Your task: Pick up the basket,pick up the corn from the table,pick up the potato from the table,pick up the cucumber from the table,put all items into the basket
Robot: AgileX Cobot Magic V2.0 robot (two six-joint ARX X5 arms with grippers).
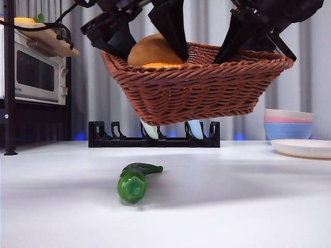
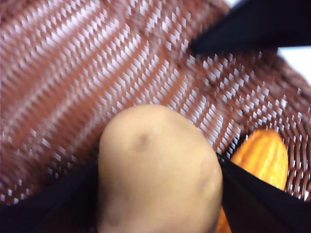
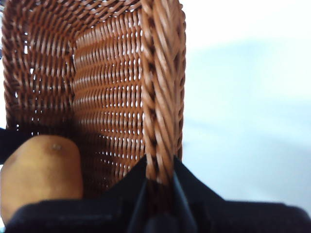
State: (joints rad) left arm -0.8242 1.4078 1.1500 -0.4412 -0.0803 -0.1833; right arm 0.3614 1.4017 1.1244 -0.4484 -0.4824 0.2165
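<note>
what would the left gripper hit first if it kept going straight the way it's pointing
Most likely the woven floor of the basket. The left gripper, shut on the potato, points down into it, with the corn lying just beside that line. Depth is hard to judge.

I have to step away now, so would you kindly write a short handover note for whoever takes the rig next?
Right tool: shut on the rim of the basket, holding it in the air above the table.
Left tool: inside the basket, shut on the potato, not yet let go.
Corn: already lying in the basket, beside the potato.
Cucumber: lying on the white table, below and in front of the basket.
Done: basket lifted, corn in.
Left: release the potato, then pick up the cucumber and put it into the basket.
</note>
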